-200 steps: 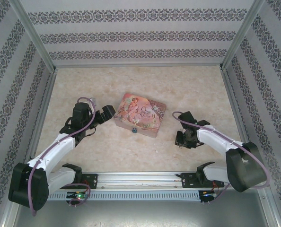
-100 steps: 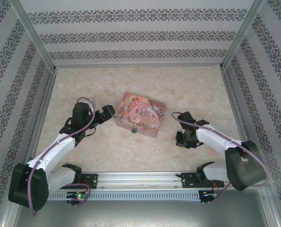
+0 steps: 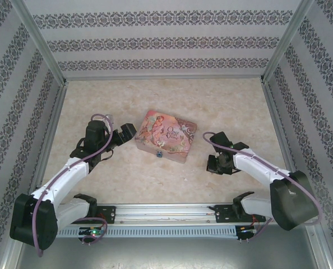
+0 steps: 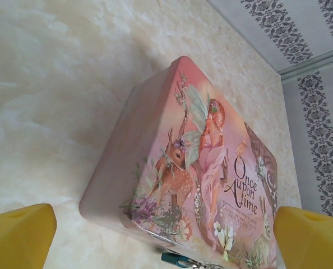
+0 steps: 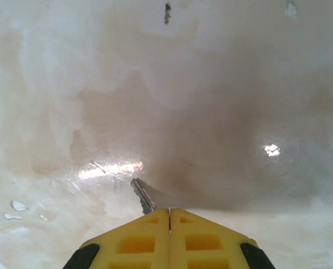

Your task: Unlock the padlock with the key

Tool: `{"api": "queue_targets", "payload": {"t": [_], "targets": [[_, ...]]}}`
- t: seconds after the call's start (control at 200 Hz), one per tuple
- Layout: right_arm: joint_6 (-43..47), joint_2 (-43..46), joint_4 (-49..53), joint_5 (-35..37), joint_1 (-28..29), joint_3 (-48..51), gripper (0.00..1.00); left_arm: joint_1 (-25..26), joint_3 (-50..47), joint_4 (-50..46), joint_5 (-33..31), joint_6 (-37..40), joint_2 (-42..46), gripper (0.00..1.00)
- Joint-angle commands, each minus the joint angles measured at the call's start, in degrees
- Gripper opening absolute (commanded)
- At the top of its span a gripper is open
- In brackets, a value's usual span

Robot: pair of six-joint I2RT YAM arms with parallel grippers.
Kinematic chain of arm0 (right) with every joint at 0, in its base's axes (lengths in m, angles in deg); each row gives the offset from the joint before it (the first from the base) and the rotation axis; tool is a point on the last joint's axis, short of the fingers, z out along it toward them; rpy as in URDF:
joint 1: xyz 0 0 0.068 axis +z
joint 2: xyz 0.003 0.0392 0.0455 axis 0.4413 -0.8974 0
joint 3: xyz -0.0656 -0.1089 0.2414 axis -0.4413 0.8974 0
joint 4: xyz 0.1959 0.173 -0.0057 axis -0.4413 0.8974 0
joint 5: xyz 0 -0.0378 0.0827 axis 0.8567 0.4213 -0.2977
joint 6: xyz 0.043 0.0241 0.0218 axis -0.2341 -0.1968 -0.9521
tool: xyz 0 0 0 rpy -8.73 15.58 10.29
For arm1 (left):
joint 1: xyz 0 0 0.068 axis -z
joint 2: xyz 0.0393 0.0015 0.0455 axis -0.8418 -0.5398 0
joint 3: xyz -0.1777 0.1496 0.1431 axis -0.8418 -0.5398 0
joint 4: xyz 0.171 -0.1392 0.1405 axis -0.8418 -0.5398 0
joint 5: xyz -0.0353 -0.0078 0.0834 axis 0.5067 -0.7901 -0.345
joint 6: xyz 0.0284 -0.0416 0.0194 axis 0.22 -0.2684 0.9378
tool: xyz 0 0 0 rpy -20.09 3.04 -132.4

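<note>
The pink illustrated tin (image 3: 166,135) lies mid-table. The tiny teal padlock (image 3: 160,154) hangs at its near side; in the left wrist view the padlock (image 4: 175,259) peeks out at the bottom edge under the tin (image 4: 200,162). My left gripper (image 3: 127,133) is open at the tin's left end, its yellow fingertips (image 4: 21,232) spread wide to either side. My right gripper (image 3: 214,165) hovers low over the table right of the tin. It (image 5: 169,212) is shut on the silvery key (image 5: 142,196), whose blade sticks out to the left of the closed pads.
The table (image 3: 155,95) has a pale marbled top, walled by patterned panels on three sides. A metal rail (image 3: 166,213) runs along the near edge between the arm bases. Small white flecks (image 5: 18,208) lie on the surface near the right gripper.
My right gripper has edged slightly left and toward the near edge with the key. The left arm has barely moved.
</note>
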Motion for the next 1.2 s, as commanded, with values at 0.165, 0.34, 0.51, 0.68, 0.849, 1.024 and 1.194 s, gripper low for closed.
{"api": "queue_targets", "payload": {"t": [0.165,0.34,0.51,0.68,0.849,1.024,1.194], "targets": [[0.98,4.88,-0.84,-3.71,0.48,-1.20,0.00,0.06,3.36,-1.34,1.11,-0.94,1.33,0.99],[-2.32,8.60,-3.73,-8.08,-0.32,-2.22,0.00,0.14,4.05,2.16,5.97,-9.31,0.60,1.00],[-3.95,10.90,-4.29,-9.89,-0.43,-5.80,0.00,1.82,3.85,7.86,9.48,-20.14,-0.55,0.98],[-4.92,12.64,-4.54,-10.28,-0.15,-10.37,0.00,6.49,4.03,13.77,8.49,-29.88,-2.93,0.98],[-6.35,13.28,-6.49,-10.36,0.46,-14.37,0.00,12.77,3.35,27.29,4.23,-41.56,-7.84,0.98],[-7.01,12.55,-8.68,-10.28,1.57,-17.81,0.00,18.77,5.76,38.08,0.54,-49.38,-14.85,0.97],[-7.19,11.31,-10.14,-10.01,2.56,-20.11,0.00,22.23,8.86,40.81,-1.96,-51.71,-18.66,0.96]]}}
